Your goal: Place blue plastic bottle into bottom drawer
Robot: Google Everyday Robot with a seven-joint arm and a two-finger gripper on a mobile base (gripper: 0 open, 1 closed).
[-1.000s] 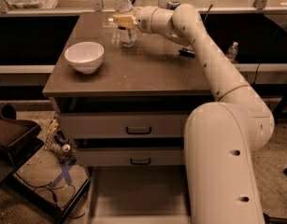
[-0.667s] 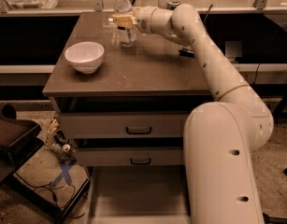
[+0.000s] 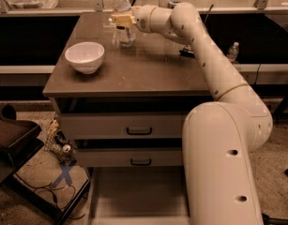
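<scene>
The blue plastic bottle point(image 3: 125, 33), clear with a white cap, stands upright at the back of the cabinet top. My gripper point(image 3: 123, 19) reaches in from the right at the bottle's upper half. Its yellowish fingers point(image 3: 116, 18) are closed around the bottle, which still rests on the top. The bottom drawer point(image 3: 134, 196) is pulled out at the foot of the cabinet, showing a plain pale floor. My arm's large lower link hides the drawer's right part.
A white bowl point(image 3: 85, 56) sits on the left of the cabinet top point(image 3: 134, 74). A small dark object point(image 3: 186, 53) lies at its right edge. Two shut drawers with black handles point(image 3: 139, 131) sit above the open one. A small distant bottle point(image 3: 233, 51) stands at right. A dark chair point(image 3: 12, 135) and floor clutter are at left.
</scene>
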